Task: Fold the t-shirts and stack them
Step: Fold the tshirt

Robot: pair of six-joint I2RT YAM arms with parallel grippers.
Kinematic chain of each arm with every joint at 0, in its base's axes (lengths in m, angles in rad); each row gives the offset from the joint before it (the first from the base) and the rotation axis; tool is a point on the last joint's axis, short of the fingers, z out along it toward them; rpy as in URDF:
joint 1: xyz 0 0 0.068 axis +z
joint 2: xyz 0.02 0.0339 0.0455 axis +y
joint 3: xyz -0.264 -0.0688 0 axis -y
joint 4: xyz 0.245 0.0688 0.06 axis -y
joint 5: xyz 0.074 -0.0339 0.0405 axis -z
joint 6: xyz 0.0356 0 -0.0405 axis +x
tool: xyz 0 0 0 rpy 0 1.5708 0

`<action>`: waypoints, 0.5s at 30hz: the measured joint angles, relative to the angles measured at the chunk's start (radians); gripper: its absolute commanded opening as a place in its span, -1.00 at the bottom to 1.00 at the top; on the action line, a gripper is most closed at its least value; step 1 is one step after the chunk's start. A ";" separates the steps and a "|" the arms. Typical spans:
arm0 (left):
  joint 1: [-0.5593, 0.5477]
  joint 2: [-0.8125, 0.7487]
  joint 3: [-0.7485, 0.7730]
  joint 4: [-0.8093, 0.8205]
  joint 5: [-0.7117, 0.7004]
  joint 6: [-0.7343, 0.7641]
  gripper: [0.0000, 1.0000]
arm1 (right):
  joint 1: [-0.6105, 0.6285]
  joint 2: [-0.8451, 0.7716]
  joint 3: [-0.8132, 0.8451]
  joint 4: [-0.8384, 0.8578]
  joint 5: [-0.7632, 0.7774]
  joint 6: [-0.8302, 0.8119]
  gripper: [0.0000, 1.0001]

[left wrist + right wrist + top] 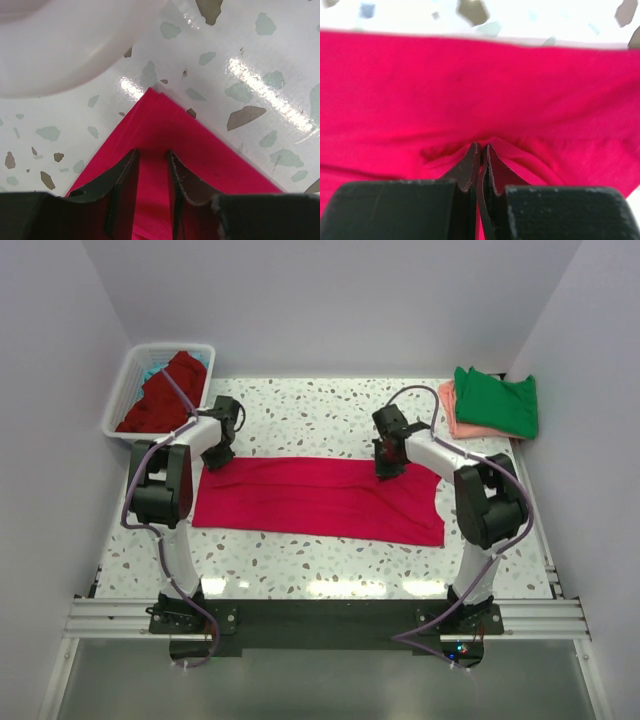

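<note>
Pinching t-shirt (480, 90), right claw (481, 152); left claw (152, 152) seemingly parted.

The right fingers (466, 169) are pressed together, pinching a small raised fold of the crimson-pink t-shirt (470, 85). The cloth fills most of the view, with speckled worktop (520, 20) along the top.

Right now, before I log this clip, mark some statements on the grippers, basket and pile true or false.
1. The right gripper is pinched shut on the crimson-pink shirt. True.
2. The left gripper sits at that shirt's middle. False: it is at a corner, jaws apart.
3. The basket holds nothing. False: a dark red shirt lies in it.
4. A green shirt lies on a salmon-pink shirt. True.
</note>
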 measured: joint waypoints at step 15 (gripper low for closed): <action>0.003 0.000 0.000 0.001 0.009 0.001 -0.35 | 0.154 -0.243 -0.100 -0.112 -0.032 0.057 -0.93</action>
